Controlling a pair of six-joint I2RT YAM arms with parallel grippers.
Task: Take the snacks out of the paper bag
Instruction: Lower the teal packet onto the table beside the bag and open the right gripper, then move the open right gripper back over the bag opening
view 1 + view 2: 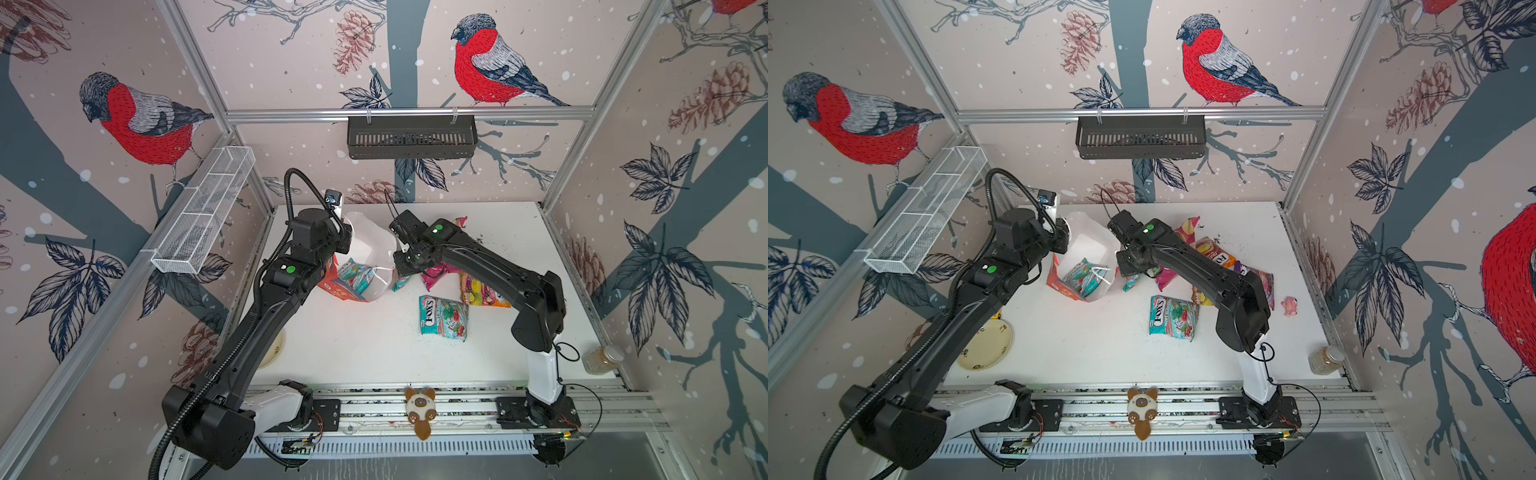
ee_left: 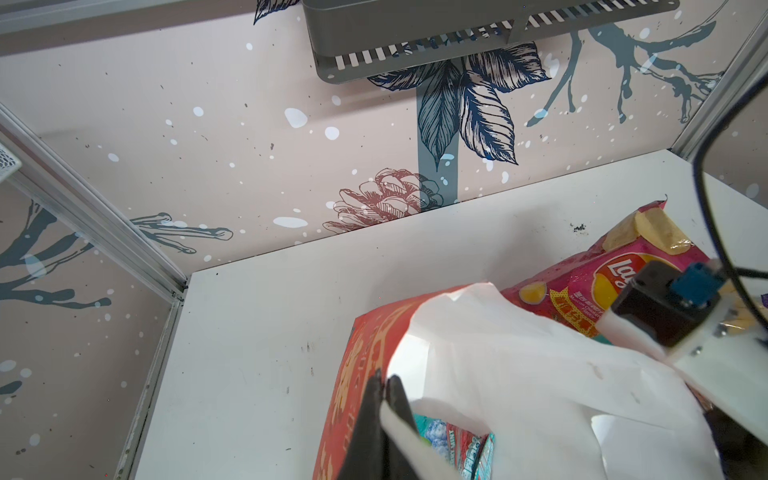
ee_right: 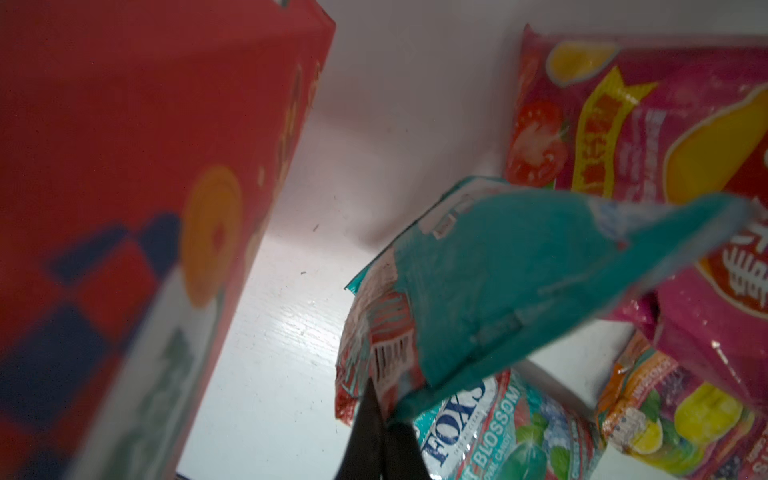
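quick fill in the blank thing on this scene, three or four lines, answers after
The right end effector is shut on a ___ packet just outside the paper bag.
The left end effector pinches the bag's rim; the bag's inside is ___.
The pink chip bag is branded ___.
Missing words: teal; white; Lay's.

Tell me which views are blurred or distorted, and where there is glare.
Right wrist view: the paper bag and the teal packet held in the right end effector are out of focus, and the table shows a glossy sheen. Left wrist view: sharp wall, soft left end effector. Both top views: wide-angle lens splays the frame rails.
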